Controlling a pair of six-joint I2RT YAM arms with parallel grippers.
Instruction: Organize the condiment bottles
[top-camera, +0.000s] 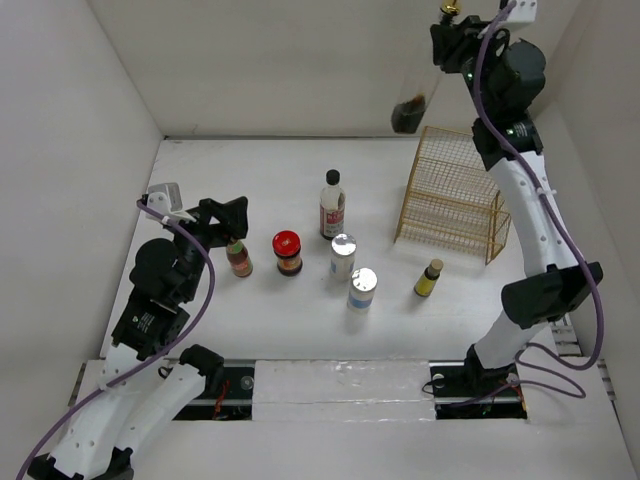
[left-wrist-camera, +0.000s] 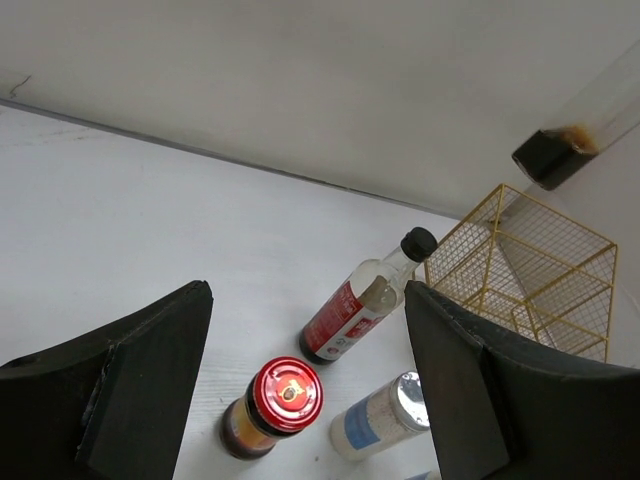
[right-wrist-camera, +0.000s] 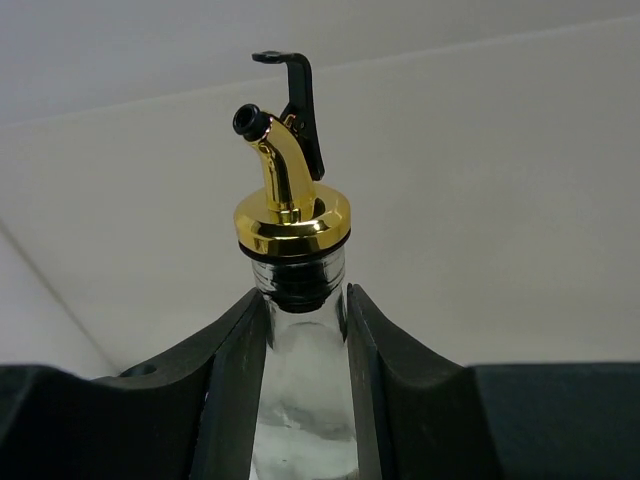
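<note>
Top external view, early going: right fingers (right-wrist-camera: 225, 370) clamp the spouted bottle (top-camera: 411, 110) by its neck, tilted at upper right above the basket (top-camera: 450, 190); left fingers (left-wrist-camera: 130, 380) spread wide, holding nothing, beside the red-labelled bottle (top-camera: 238, 258); all six remaining bottles (top-camera: 343, 257) stand unsorted mid-worktop (top-camera: 200, 170).

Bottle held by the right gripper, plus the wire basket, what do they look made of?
Bottle: clear glass by the look, see-through with highlights; hard plastic possible. Its pourer: polished gold-coloured metal, mirror-like reflections. Basket: thin gold wire grid, likely coated metal.
</note>
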